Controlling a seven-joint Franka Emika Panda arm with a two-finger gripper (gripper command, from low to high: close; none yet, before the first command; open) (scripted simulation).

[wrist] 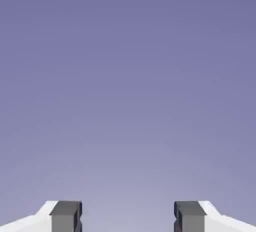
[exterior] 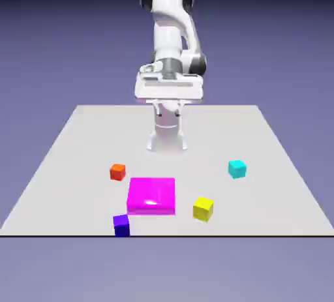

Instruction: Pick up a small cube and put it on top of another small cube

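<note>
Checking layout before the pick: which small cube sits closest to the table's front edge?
The dark blue-purple cube, right at that edge; the yellow, orange-red and cyan cubes sit farther back.

simulated robotics scene, not a real room: flat untextured blue-violet backdrop behind the plain pale table [exterior: 209,131], white robot arm [exterior: 168,30] near the table's middle, plain solid-color cubes [exterior: 237,169] and a glossy magenta block [exterior: 151,193] on the table.
</note>
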